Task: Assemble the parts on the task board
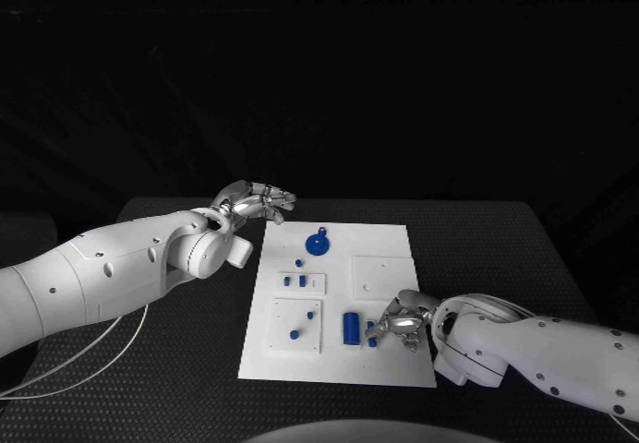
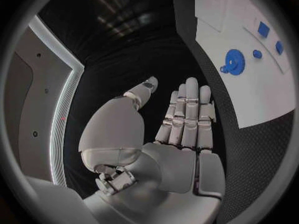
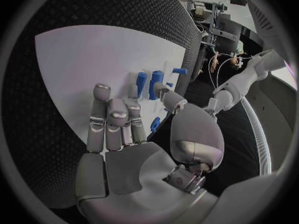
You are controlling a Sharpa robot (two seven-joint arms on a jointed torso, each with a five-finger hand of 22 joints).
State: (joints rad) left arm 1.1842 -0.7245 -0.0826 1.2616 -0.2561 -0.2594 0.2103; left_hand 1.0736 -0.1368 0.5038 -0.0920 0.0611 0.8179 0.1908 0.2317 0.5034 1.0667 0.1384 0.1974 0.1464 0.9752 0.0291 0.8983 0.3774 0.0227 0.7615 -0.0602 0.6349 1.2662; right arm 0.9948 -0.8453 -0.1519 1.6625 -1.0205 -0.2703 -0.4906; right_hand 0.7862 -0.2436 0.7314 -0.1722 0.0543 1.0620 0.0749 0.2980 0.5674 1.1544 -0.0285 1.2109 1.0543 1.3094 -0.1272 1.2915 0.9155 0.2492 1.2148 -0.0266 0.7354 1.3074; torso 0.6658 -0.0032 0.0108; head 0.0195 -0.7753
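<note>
The white task board [image 1: 386, 365] lies in the middle of the table. On its far part lies a blue gear [image 1: 317, 244], with small blue parts [image 1: 295, 280] just in front of it. A blue cylinder [image 1: 352, 328] lies on the near part, and two small pegs [image 1: 309, 316] stand to its left. My right hand [image 1: 403, 321] hovers over the board just right of the cylinder, fingers partly curled and holding nothing; its thumb [image 3: 163, 89] reaches towards the cylinder [image 3: 156, 77]. My left hand [image 1: 256, 201] is raised off the board's far left corner, fingers [image 2: 187, 109] straight and empty, with the gear [image 2: 235, 60] to its right.
The black mat [image 1: 506, 249] surrounds the board on all sides. A white cable [image 1: 93, 355] loops on the table under my left arm. My left arm [image 3: 239, 84] reaches in from the left to the board's far left corner.
</note>
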